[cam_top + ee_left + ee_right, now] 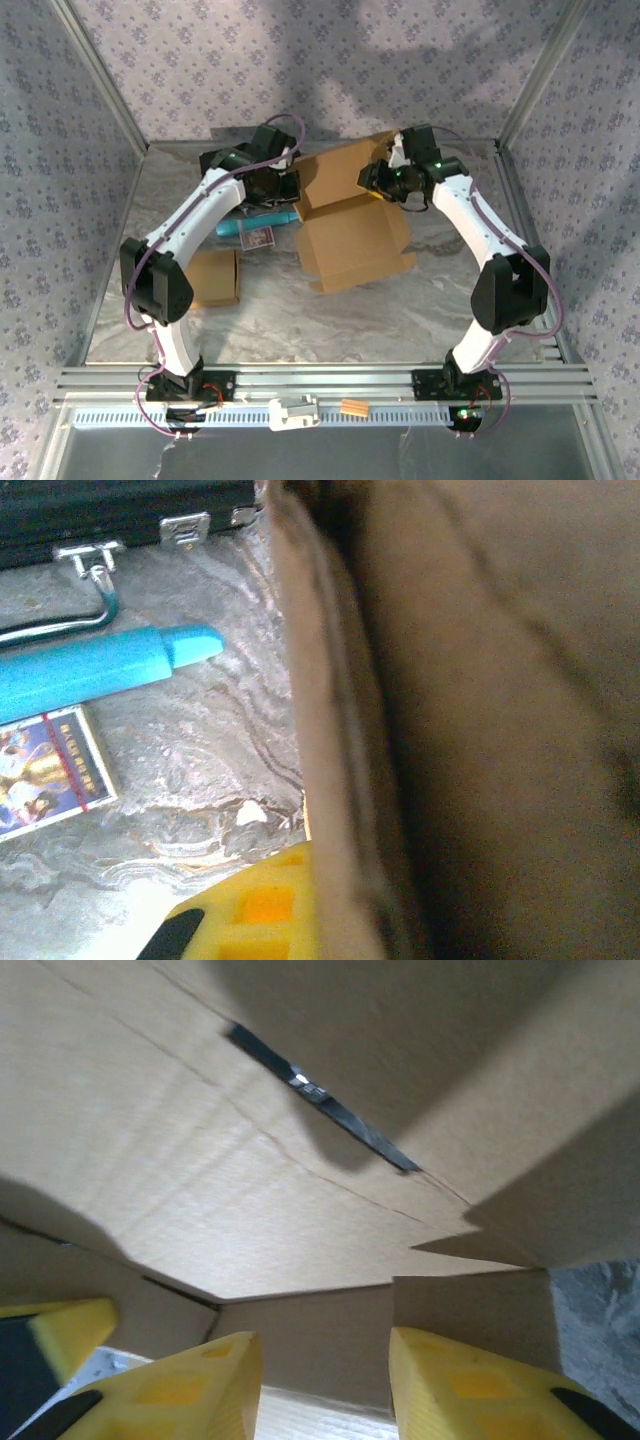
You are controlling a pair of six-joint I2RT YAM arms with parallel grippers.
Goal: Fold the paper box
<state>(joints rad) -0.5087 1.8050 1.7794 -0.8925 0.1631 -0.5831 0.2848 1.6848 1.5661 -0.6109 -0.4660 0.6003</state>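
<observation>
Even overhead light; blurry, shadowed paper box [470,730] up close.

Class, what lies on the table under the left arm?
A blue tube and a picture card lie there; a black case with a handle lies beside them.

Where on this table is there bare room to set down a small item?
The widest bare patch is the near strip of table, between the flat cardboard box, the small brown box and the arm bases. Crowded: far left, where a blue tube and a card lie beside the cardboard.
</observation>
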